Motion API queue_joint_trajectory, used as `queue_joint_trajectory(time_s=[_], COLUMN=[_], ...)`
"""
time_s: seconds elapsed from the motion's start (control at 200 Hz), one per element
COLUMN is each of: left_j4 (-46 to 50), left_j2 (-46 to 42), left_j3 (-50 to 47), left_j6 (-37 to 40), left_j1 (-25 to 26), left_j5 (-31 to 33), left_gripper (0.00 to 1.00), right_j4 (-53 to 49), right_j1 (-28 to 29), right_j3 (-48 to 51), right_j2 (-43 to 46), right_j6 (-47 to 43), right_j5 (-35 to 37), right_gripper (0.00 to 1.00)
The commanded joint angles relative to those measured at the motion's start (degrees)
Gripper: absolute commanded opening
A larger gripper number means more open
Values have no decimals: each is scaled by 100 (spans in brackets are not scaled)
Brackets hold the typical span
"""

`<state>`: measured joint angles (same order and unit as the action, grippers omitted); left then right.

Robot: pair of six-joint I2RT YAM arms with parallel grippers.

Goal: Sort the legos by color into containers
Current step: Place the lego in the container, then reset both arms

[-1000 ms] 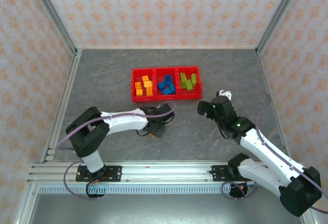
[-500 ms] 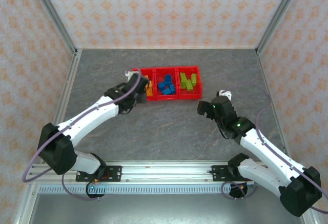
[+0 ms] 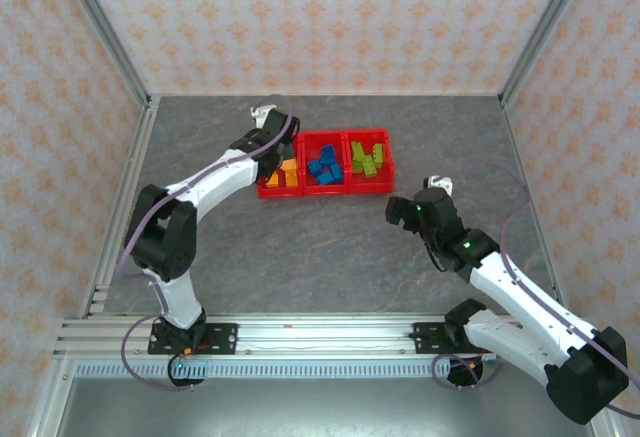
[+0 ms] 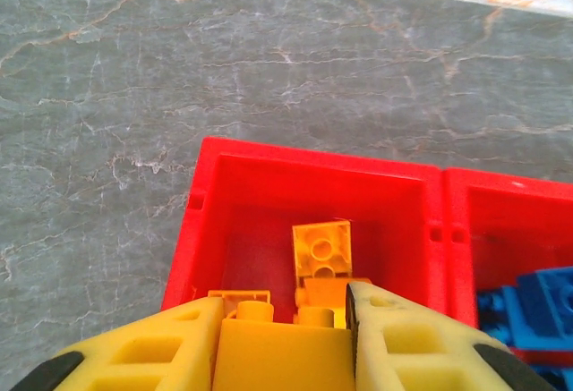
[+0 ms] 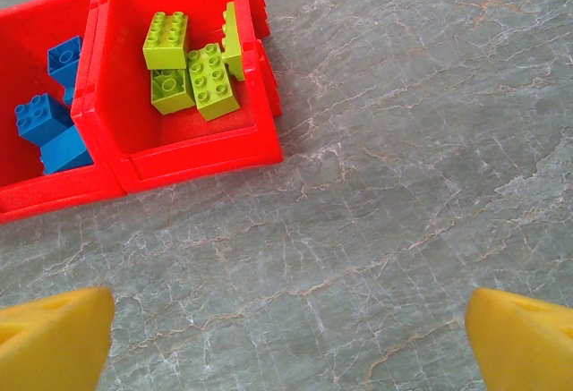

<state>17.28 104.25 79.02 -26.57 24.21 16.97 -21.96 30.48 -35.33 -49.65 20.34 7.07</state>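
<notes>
One orange studded plastic brick (image 4: 282, 360) was held clenched in the left gripper (image 4: 285, 309) above the leftmost of the joined red plastic containers (image 3: 325, 194), where other orange pieces lay. In the middle and right bins, blue bricks (image 3: 322, 169) and lime bricks (image 5: 192, 69) lay sorted. The right gripper (image 5: 288, 330) was spread wide, empty. Only this drop seemingly remained.

Bare counter (image 5: 403, 140) lies open beneath the right claw (image 5: 288, 337); the red containers (image 5: 192, 160) stand ahead, to its left.
</notes>
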Motion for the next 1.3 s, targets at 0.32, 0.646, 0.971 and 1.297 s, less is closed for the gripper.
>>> queue_joint_trajectory(time_s=[0.32, 0.646, 0.971, 1.297], left_j4=[-547, -805, -1398, -5419], left_j2=[801, -80, -2153, -5652], left_j3=[781, 22, -1398, -5832], left_j6=[-2, 91, 319, 1047], left_j1=[-238, -266, -263, -271], left_j5=[30, -68, 25, 946], left_gripper=[43, 73, 99, 99], right_j4=[-160, -142, -158, 345], right_j1=[29, 28, 28, 28], right_j3=[-66, -57, -71, 13], right_j2=[124, 72, 94, 784], right_j6=[-64, -67, -39, 138], right_j5=[151, 115, 179, 2120], right_gripper=[100, 100, 100, 100])
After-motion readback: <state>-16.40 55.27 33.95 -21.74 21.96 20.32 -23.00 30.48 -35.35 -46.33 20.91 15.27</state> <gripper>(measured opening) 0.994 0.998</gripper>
